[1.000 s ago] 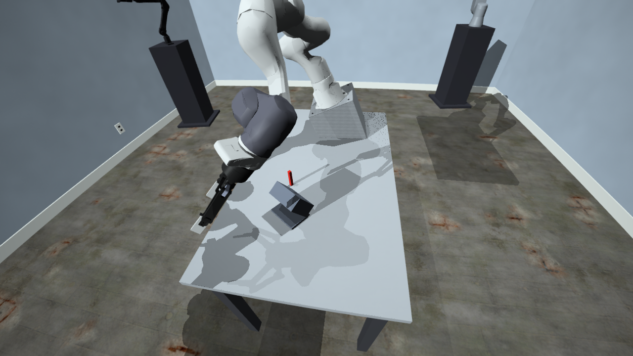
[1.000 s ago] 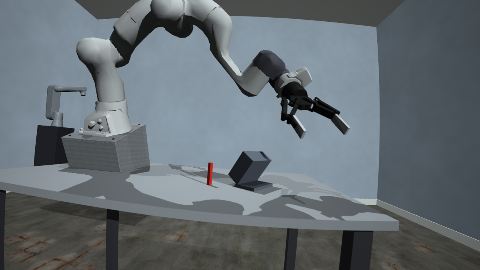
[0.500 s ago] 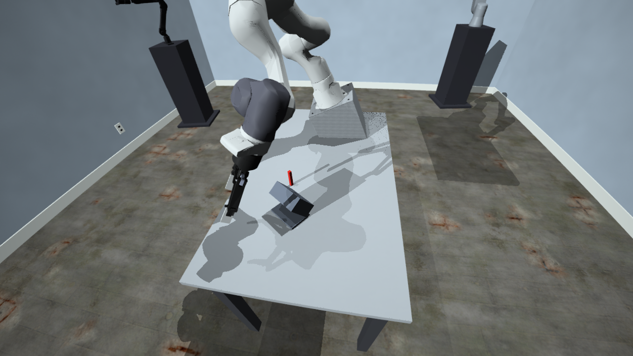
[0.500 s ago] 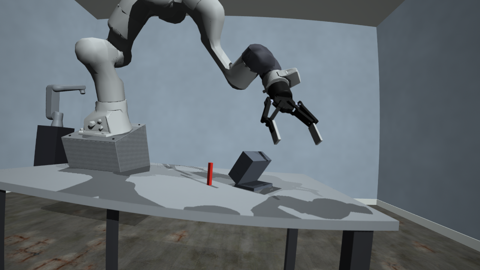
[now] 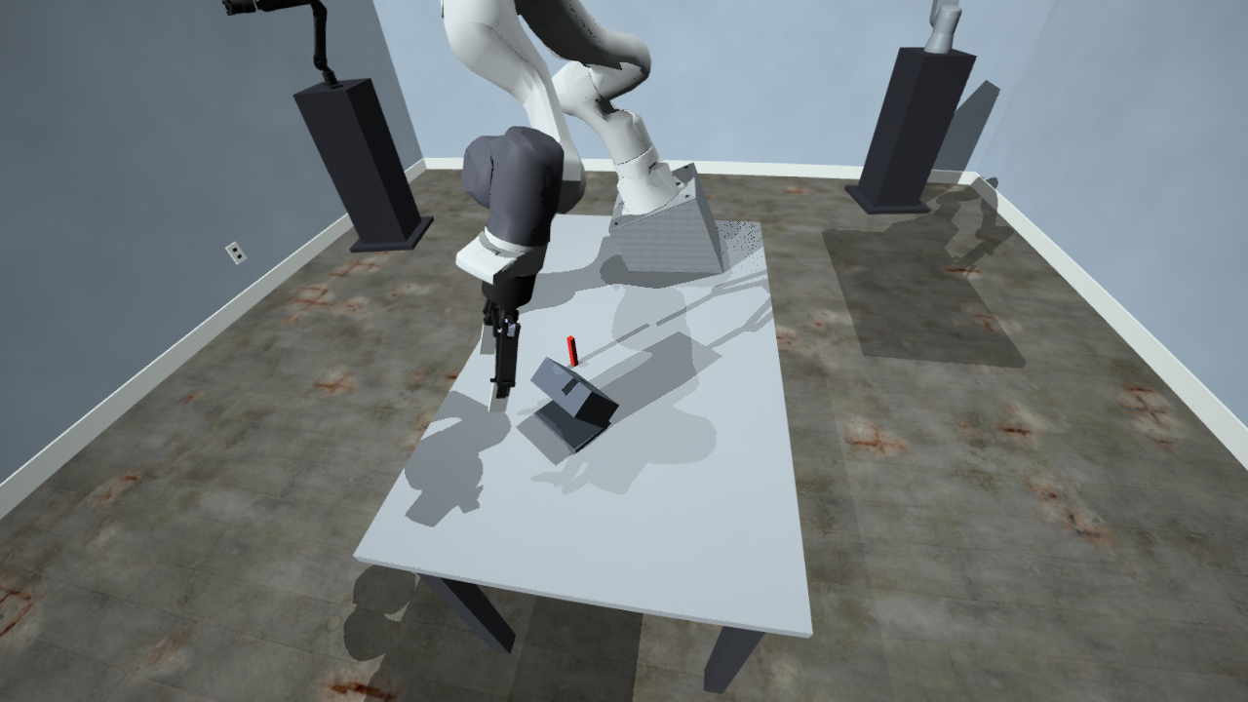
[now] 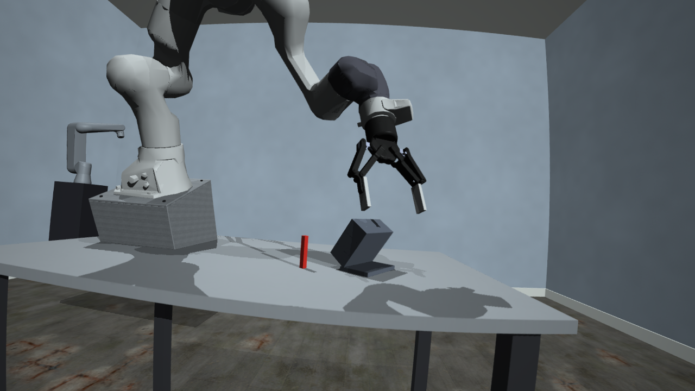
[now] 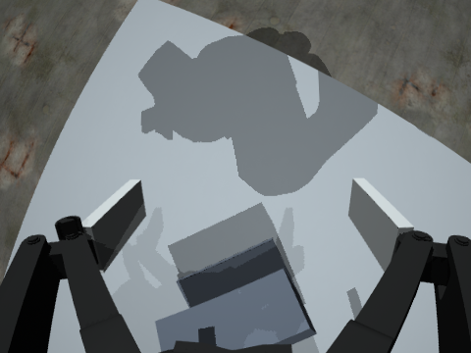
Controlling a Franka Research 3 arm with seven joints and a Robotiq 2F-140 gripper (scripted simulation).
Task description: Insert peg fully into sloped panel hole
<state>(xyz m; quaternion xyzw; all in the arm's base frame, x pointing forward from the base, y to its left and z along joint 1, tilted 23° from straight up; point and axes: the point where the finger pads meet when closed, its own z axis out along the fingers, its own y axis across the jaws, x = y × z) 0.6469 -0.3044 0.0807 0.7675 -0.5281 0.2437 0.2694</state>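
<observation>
A slim red peg (image 5: 571, 349) (image 6: 303, 251) stands upright on the grey table (image 5: 654, 524) (image 6: 242, 291) (image 7: 406, 157). Just beside it is the dark sloped panel block (image 5: 582, 406) (image 6: 361, 245) (image 7: 242, 308), with a small shadow on its upper face. My gripper (image 5: 499, 388) (image 6: 392, 206) (image 7: 245, 198) is open and empty. It points down and hovers a little above the panel, off to the side away from the peg.
The robot's grey base block (image 5: 672, 240) (image 6: 155, 218) stands at the far end of the table. Two black pedestals (image 5: 357, 161) (image 5: 912, 126) stand on the floor beyond it. The table edge lies close to the left of the gripper.
</observation>
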